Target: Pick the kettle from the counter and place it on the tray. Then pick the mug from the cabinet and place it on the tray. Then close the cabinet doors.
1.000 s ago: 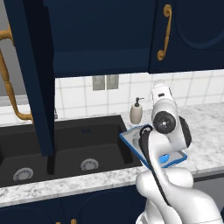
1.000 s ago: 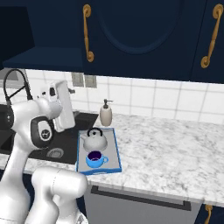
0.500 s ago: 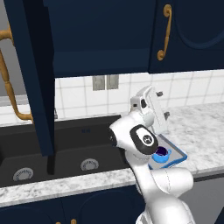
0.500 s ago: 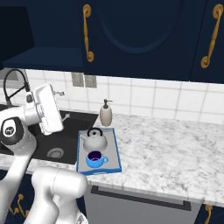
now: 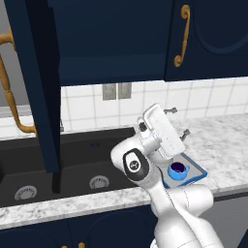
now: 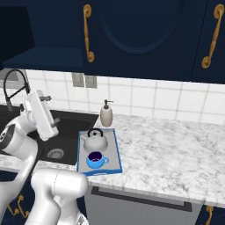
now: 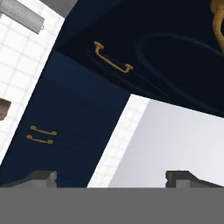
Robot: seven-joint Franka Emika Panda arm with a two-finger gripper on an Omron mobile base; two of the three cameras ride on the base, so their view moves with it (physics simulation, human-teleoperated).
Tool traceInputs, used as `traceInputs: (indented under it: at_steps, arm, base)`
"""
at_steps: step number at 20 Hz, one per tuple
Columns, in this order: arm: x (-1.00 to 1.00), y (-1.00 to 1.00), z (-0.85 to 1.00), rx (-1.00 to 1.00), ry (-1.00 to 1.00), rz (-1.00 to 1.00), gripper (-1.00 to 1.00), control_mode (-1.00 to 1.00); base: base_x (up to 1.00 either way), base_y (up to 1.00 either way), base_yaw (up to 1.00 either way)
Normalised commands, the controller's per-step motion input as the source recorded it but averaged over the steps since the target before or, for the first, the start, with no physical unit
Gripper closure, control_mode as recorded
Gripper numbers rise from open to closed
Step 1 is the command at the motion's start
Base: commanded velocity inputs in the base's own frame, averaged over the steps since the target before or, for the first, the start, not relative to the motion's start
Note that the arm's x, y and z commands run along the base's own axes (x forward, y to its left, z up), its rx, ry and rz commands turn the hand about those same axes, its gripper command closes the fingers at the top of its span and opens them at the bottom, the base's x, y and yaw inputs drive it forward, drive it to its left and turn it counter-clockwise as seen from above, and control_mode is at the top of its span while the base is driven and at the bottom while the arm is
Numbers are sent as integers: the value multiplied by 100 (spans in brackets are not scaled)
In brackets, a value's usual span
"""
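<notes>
The silver-grey kettle (image 6: 95,140) and the blue mug (image 6: 95,160) both stand on the blue-rimmed tray (image 6: 115,151) on the speckled counter (image 6: 167,149). In the left base view the mug (image 5: 178,170) shows on the tray (image 5: 198,170) behind my hand, which hides the kettle. My gripper (image 6: 52,111) hangs open and empty over the sink's right edge, left of the tray, fingers pointing up and away (image 5: 178,121). In the hand view its fingertips (image 7: 41,177) stand far apart. The cabinet (image 5: 111,43) is open. One of the cabinet doors (image 5: 34,87) swings out at the left.
A beige soap bottle (image 6: 106,114) stands behind the tray. The black double sink (image 5: 87,160) lies left of it, with a black faucet (image 6: 13,83). Closed navy doors with brass handles (image 6: 88,33) hang above the counter.
The arm has swung left from above the tray to the sink's edge, and the hand has tilted upward. The jaws stayed wide apart. Kettle, mug and tray have not moved.
</notes>
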Motion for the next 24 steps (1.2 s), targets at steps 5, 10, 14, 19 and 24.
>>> traceInputs:
  at_steps: [5,10,14,19,24]
  arm:
    - [-39,49,12,-38,-12,-34,-100,-100]
    - [-37,64,28,-34,-7,-32,-100,-100]
    - [-20,80,31,-22,1,-33,-100,-100]
    - [-18,52,30,-3,21,-17,-100,-100]
    - [-35,47,-3,0,12,-5,-100,-100]
  base:
    - [0,0,0]
    - [0,0,0]
    - [0,0,0]
    - [0,0,0]
    - [0,0,0]
